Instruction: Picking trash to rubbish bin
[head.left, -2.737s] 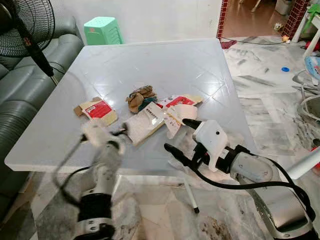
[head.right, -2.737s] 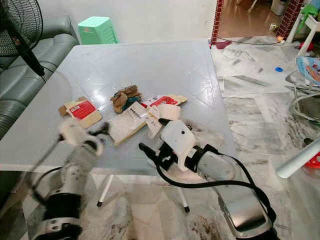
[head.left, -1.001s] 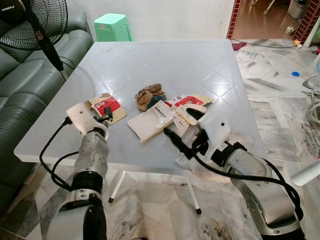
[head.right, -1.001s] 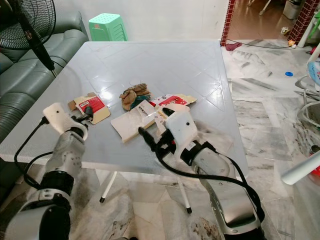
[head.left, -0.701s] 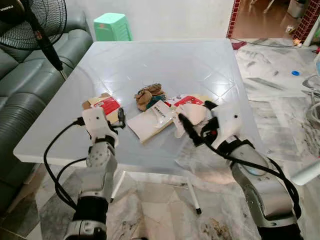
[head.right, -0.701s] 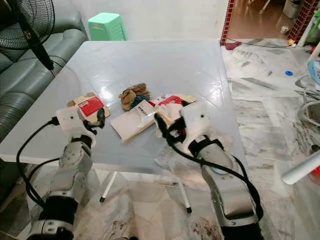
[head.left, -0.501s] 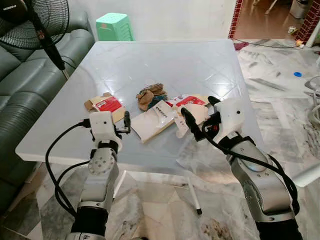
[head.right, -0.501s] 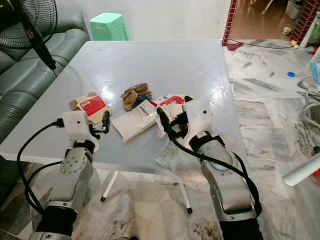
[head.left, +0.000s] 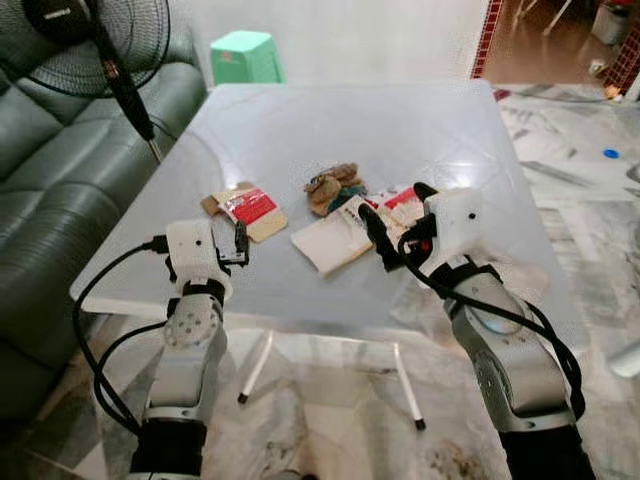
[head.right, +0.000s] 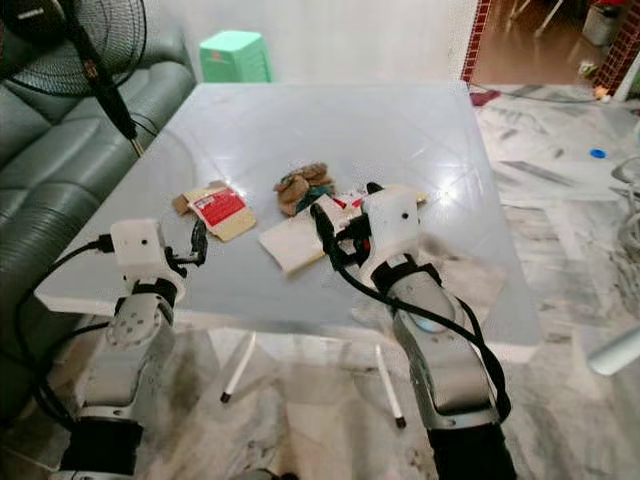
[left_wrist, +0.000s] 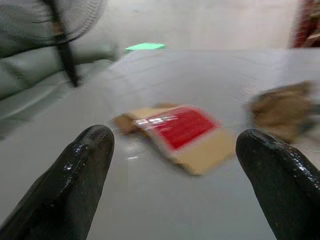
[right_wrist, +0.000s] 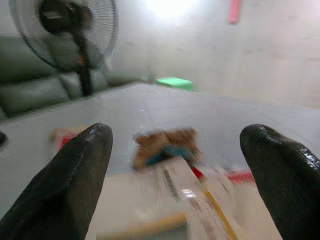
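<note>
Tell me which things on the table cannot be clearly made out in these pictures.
- Red and white packet: the right hand covers much of it in the eye views.
- Print on the white packet: too small; blurred in the right wrist view.
- Brown crumpled scrap: too small to identify.

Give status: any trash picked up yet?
Nothing done: the red-labelled cardboard, brown crumpled wad and white carton all lie on the table. Both pincers are open and empty, left pincer facing the cardboard, right pincer over the carton. Everything remains.
</note>
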